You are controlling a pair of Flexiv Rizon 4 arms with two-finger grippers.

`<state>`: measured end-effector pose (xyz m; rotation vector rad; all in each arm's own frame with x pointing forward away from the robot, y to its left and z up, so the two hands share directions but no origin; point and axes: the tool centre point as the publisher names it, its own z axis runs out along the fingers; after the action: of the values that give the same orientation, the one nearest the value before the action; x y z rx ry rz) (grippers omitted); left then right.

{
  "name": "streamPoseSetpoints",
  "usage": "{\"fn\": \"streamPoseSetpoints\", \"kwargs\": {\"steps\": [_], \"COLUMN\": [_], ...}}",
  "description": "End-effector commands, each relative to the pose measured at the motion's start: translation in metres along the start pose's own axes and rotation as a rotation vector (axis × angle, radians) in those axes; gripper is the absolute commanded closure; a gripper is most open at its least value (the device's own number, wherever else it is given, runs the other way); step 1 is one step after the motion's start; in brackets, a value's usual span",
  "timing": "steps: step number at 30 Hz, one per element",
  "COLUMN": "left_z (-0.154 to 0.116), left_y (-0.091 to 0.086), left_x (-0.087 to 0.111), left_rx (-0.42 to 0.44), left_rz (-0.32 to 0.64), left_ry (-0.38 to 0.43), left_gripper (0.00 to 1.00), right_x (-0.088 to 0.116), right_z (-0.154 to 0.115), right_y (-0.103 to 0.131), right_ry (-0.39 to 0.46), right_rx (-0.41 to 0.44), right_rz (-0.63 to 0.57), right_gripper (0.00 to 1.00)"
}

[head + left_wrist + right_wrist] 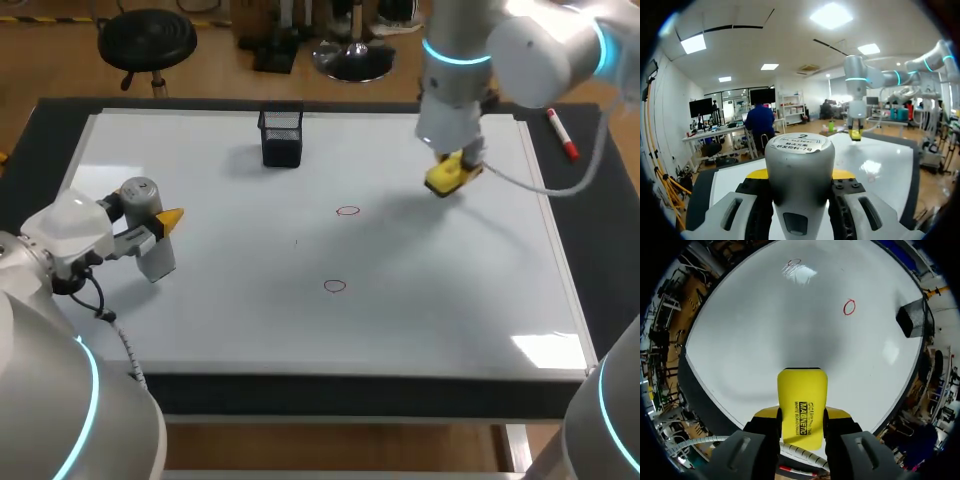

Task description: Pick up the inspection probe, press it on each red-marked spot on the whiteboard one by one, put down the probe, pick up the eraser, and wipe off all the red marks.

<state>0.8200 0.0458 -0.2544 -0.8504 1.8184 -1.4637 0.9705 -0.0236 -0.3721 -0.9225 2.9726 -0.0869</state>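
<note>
My left gripper is shut on the grey cylindrical inspection probe, holding it over the whiteboard's left part. In the left wrist view the probe stands between the yellow fingertips. At the board's far right, my right gripper hovers, shut on the yellow eraser. The right wrist view has the eraser clamped between the fingers, above the board. Two red circles are drawn near the board's middle, also seen as red marks ahead of the eraser.
A black mesh holder stands on the board's far edge, left of centre, and appears as a black holder in the right wrist view. A red marker pen lies on the dark table right of the board.
</note>
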Motion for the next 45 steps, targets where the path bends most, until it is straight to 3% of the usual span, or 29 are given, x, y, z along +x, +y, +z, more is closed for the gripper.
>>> {"fn": "streamPoseSetpoints", "kwargs": {"steps": [1, 13, 36, 45], "left_z": [0.001, 0.001, 0.001, 0.04], "left_y": [-0.001, -0.001, -0.001, -0.023], "left_x": [0.001, 0.001, 0.001, 0.013], "left_rx": [0.003, 0.003, 0.003, 0.03], "left_rz": [0.0, 0.0, 0.0, 0.06], "left_ry": [-0.005, -0.005, -0.005, 0.173], "left_gripper": [1.0, 1.0, 1.0, 1.0], "right_x": [0.028, 0.052, 0.053, 0.053], "right_z": [-0.001, 0.005, 0.007, 0.007], "right_y": [-0.019, -0.039, -0.04, -0.04], "right_ry": [-0.021, 0.009, -0.002, -0.002], "right_rx": [-0.015, -0.014, -0.013, -0.013], "right_rz": [0.043, 0.15, 0.142, 0.142], "right_gripper": [1.0, 1.0, 1.0, 1.0]}}
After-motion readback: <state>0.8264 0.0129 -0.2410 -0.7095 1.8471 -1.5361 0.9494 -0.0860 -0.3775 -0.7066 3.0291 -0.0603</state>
